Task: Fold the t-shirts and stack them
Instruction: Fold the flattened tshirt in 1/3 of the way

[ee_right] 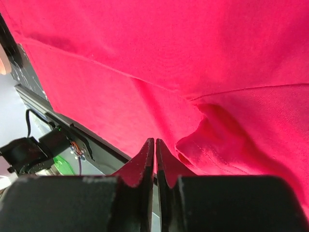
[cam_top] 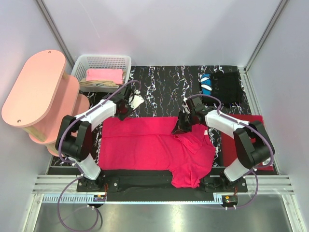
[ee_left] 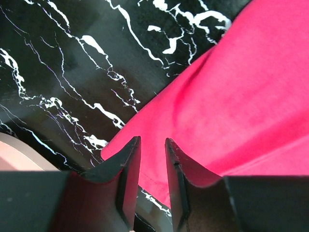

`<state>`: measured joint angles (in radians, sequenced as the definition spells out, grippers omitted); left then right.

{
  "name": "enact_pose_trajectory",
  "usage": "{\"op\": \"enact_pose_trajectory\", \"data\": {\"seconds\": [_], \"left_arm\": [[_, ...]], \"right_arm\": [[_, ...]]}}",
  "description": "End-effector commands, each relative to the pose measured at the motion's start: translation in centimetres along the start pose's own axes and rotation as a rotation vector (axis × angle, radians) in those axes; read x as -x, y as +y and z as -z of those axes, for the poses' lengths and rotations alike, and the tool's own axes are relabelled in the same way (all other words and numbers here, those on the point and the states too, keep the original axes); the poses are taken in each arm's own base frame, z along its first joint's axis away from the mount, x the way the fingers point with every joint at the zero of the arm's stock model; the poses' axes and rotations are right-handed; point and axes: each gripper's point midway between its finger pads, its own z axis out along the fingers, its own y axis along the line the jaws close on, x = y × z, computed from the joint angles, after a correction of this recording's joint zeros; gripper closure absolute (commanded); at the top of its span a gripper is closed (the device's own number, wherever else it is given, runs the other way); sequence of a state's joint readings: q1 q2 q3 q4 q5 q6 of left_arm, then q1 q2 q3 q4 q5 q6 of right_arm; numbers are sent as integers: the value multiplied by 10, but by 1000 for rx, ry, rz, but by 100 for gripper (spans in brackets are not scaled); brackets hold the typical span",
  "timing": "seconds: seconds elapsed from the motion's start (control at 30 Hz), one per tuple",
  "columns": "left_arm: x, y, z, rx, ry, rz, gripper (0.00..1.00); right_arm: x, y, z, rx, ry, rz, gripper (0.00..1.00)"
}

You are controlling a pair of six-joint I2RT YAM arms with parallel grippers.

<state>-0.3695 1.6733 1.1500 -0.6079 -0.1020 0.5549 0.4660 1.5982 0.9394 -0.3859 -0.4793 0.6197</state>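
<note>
A crimson-red t-shirt lies spread across the black marbled table, with its right sleeve folded inward. My left gripper hovers at the shirt's far left corner. In the left wrist view, the left gripper is open by a narrow gap, with the shirt's corner lying beneath it. My right gripper is over the shirt near the folded sleeve. In the right wrist view, the right gripper is shut, the red cloth is under it, and no cloth shows between the jaws.
A white basket at the back left holds a pink tee on top of a beige one. A black tee with a blue-white patch lies at the back right. A stiff dark-red rectangle lies at the right, and a pink shelf stands at the left.
</note>
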Motion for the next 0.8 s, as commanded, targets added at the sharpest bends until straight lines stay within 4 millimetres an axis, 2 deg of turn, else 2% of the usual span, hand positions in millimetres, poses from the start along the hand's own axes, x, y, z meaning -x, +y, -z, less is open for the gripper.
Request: {"op": "enact_pose_trajectory", "data": {"seconds": [0.0,0.2,0.43,0.53,0.6,0.7,0.73,0.77], "left_arm": [[15,16,-1,79,-39,25,70],[3,12,-10,85,-15,14,71],[-1,12,-16,90,-9,14,71],[-6,13,-20,88,-2,25,71],[-8,11,-22,79,0,26,72],[-11,10,-26,78,5,26,72],[-12,10,-26,81,5,29,72],[-12,10,-26,82,6,29,72]], "right_arm": [[15,7,5,14,-78,22,90],[-6,-6,11,1,-69,2,90],[-36,-27,13,-26,-36,-43,92],[-45,-27,20,-16,-39,-56,91],[-45,-24,25,-10,-48,-53,91],[-26,-6,39,-1,-95,-7,89],[-10,8,44,11,-128,25,88],[-3,13,45,10,-135,33,88]]}}
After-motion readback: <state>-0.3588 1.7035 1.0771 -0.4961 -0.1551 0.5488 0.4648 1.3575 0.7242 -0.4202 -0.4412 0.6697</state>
